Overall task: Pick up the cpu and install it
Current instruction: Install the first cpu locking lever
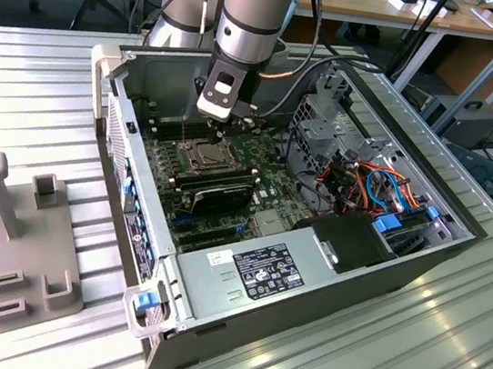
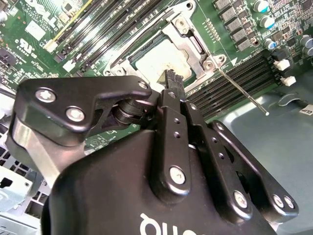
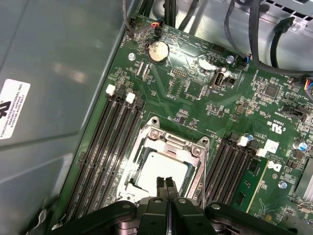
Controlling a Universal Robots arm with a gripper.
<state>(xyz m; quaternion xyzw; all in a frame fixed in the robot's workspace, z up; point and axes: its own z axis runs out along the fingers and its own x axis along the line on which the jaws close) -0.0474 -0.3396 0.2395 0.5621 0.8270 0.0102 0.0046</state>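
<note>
Cpu (image 3: 159,169): lies flat in the socket on the motherboard (image 3: 195,88), ringed by the metal retention frame (image 3: 173,142) | pincer (image 3: 166,184): fingers pressed together, gripping nothing, tips over the cpu's near edge, contact unclear | arm: reaches down into the open computer case (image 1: 380,277) on the ribbed tabletop (image 1: 38,100)

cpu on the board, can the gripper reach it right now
Probably yes: the gripper hangs just above the cpu, whose grey top lies bare inside the metal frame, nothing between them.
</note>
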